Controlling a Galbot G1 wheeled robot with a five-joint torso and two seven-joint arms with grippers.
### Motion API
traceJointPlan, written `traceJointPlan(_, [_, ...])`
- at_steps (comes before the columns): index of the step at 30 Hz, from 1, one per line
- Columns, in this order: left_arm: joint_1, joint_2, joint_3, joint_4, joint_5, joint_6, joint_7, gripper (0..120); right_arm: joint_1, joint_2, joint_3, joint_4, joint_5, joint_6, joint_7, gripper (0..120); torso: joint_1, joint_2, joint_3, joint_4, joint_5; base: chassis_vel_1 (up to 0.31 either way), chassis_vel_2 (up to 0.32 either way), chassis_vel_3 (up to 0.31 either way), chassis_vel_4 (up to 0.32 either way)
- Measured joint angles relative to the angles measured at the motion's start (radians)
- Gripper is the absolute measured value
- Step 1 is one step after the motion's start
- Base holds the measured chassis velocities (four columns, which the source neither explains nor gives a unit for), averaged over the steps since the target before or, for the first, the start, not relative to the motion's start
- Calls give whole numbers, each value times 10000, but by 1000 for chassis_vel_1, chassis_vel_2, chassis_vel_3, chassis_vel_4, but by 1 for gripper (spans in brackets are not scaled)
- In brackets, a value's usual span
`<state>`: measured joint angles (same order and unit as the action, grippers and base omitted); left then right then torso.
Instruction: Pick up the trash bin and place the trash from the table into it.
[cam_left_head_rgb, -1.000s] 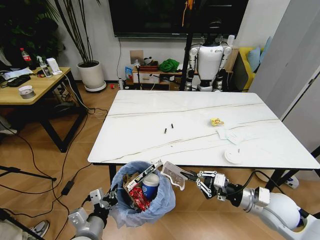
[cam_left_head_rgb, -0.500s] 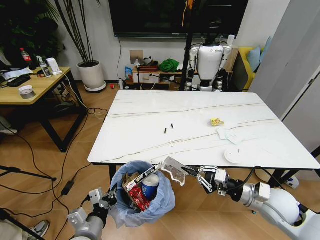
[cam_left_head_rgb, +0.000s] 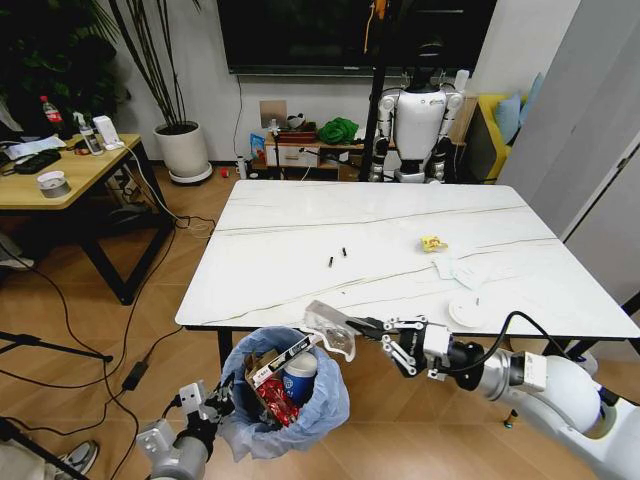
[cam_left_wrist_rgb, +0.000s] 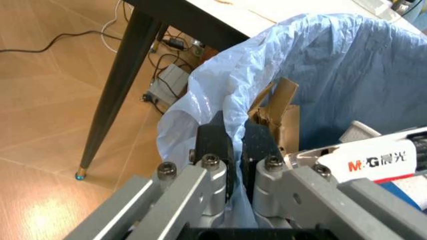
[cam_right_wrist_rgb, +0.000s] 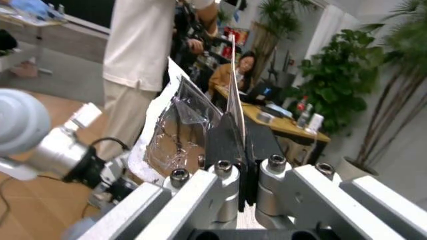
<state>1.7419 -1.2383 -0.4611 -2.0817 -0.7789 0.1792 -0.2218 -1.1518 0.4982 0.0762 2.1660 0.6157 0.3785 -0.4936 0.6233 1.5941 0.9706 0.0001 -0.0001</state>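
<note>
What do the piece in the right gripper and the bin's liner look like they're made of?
The piece in the right gripper looks like thin clear plastic: see-through, glossy, creased. The trash bin liner seems to be thin light-blue plastic film, crinkled and slightly translucent, pinched by the left gripper.

One trash bin (cam_left_head_rgb: 285, 392), one table (cam_left_head_rgb: 300, 250), two hands, four scraps on top.

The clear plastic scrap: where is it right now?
In the head view, the clear plastic scrap is pinched in the right gripper, just above the trash bin at the table's near edge.

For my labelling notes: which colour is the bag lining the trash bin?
Light blue; the bag shows best in the left wrist view.
</note>
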Motion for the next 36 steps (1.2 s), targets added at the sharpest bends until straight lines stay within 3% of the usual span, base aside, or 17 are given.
traceJointPlan(15, [62,-17,29,-123,13,25,0,0,-135,90,-849,-455,93,394,-1520,0,0,2,0,-2,2,0,0,0,0])
traceJointPlan(27, [51,0,88,-102,10,33,3,0,1808,486,-2930,-990,501,360,-1585,0,0,2,0,-1,0,0,0,0,0])
traceJointPlan(36, [38,-16,95,-72,-28,35,19,0,2564,882,-3765,-1467,623,328,-1562,0,0,1,0,0,1,0,0,0,0])
